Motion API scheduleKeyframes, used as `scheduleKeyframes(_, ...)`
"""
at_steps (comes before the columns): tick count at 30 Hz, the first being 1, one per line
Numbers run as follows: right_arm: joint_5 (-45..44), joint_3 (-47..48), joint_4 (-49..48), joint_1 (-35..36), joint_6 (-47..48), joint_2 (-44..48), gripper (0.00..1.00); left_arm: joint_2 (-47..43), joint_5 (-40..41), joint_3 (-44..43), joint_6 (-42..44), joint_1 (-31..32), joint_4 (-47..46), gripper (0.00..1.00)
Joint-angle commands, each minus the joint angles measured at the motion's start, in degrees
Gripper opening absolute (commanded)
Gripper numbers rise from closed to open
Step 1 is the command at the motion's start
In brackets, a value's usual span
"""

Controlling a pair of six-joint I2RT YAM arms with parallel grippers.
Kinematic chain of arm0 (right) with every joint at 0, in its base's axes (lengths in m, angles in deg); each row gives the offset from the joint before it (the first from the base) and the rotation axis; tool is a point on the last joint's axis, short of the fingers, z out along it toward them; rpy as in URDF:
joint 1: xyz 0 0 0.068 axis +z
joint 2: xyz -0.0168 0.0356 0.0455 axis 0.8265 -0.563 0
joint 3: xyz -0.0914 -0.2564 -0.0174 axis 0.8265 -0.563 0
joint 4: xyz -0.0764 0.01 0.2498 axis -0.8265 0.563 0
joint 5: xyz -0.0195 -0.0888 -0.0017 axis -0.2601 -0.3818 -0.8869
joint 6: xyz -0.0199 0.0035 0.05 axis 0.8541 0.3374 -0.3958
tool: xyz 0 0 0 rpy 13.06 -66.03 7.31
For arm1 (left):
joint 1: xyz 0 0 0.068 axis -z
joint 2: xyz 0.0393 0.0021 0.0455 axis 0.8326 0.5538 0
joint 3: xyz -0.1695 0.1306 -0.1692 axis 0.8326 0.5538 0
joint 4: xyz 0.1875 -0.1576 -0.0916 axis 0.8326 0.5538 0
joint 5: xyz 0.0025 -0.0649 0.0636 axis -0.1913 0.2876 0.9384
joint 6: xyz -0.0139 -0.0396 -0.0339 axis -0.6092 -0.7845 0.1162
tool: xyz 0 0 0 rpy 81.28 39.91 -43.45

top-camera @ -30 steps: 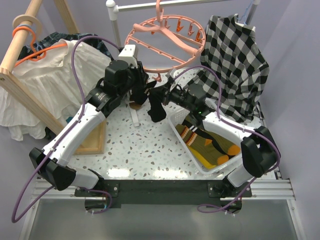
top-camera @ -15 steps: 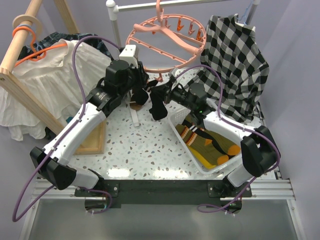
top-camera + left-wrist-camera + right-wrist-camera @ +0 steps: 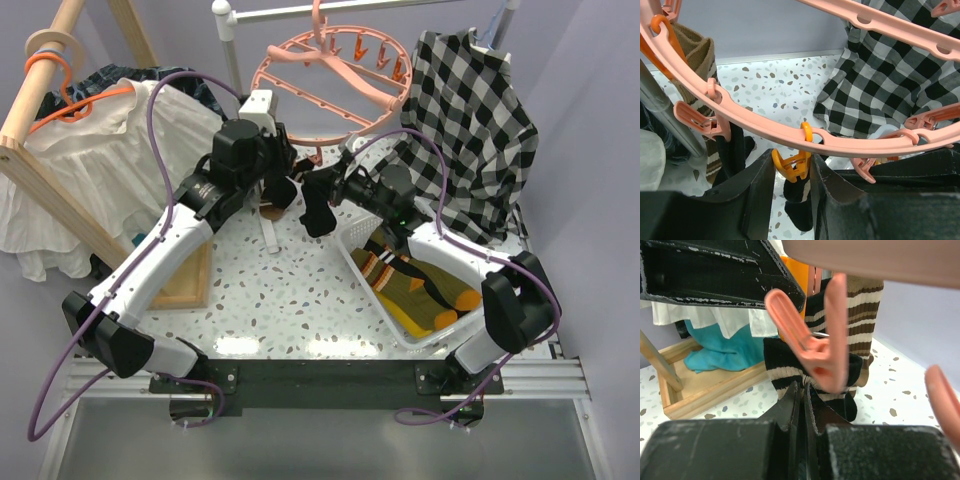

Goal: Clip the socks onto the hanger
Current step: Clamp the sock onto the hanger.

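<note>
Right gripper [image 3: 801, 392], far-middle of table: pinches dark sock [image 3: 785, 362] by its cuff, jaws fully closed, sock dangling lengthwise downward. Left gripper [image 3: 792, 159]: squeezes yellow clip [image 3: 790, 170] on hanger [image 3: 755, 122], directly above cuff; needs only a short lift.

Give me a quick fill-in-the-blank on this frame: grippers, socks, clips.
1. The right gripper is shut on a sock whose main colour is ___.
2. Between the fingers of the left gripper sits an orange ___, hanging from the pink hanger.
3. The white basket holds olive socks with ___ toes.

Missing words: black; clip; orange.
</note>
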Motion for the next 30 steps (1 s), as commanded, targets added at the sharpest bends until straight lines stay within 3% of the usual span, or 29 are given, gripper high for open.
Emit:
scheduleKeyframes(1, -0.5, -0.5, -4.3, -0.4, 0.8, 2.4, 0.00, -0.4, -0.4, -1.3, 1.1, -1.1, -0.3, 0.00)
scheduleKeyframes(18, 1.2, -1.1, -6.3, -1.3, -0.8, 2.3, 0.00, -0.6, -7.2, -0.9, 0.0, -2.3, -1.4, 0.00)
scheduleKeyframes(30, 2.0, -0.7, -7.0, -1.7, -1.4, 2.7, 0.00, -0.4, -7.5, -1.0, -0.1, -2.7, -0.7, 0.00)
